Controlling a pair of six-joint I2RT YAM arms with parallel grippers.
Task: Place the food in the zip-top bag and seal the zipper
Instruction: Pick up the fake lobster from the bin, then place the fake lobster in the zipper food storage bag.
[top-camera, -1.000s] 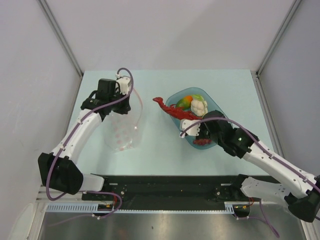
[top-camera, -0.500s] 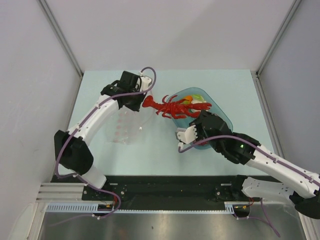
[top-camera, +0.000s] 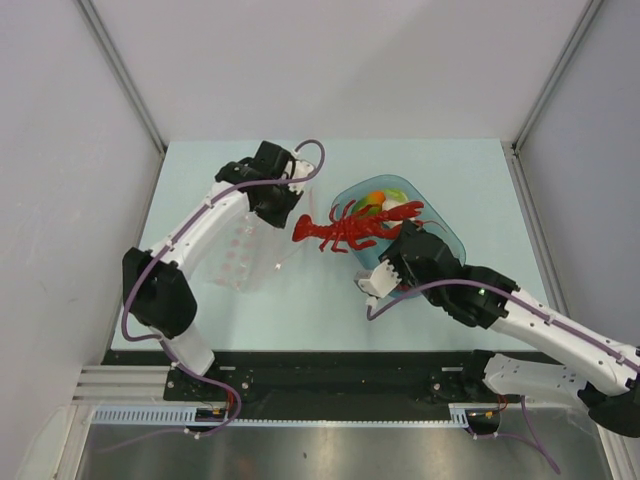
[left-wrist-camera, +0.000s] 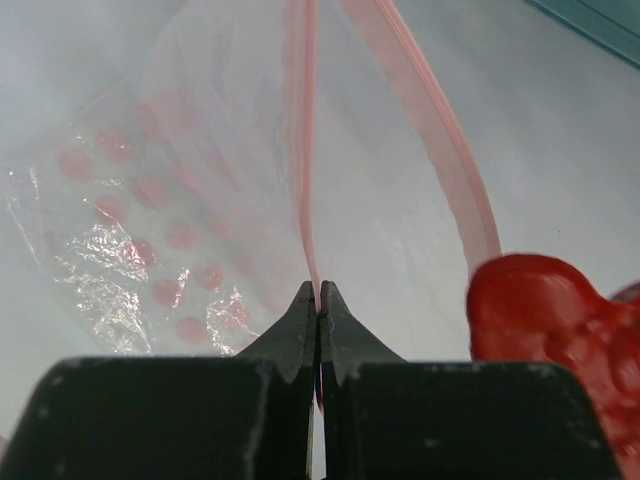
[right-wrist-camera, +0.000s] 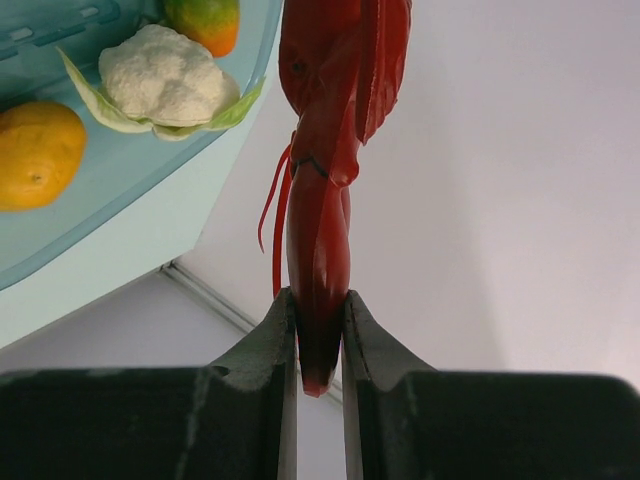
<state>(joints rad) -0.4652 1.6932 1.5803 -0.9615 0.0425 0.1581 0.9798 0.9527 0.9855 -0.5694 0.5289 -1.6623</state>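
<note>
Pale-blue table (top-camera: 330, 300), top view: zip-top bag (top-camera: 243, 258) sags at left, red lobster (top-camera: 340, 230) hangs btwn it and blue bowl (top-camera: 448, 240). Left wrist: left gripper (left-wrist-camera: 318, 300) pinched on zipper (left-wrist-camera: 308, 200) strip. Right wrist: right gripper (right-wrist-camera: 320, 325) clamps lobster's thin end. You risk it pivoting or snagging the mouth, w/ one lip held.

Glossy plastic lobster (right-wrist-camera: 320, 220), crinkled clear bag (left-wrist-camera: 150, 200)
</note>
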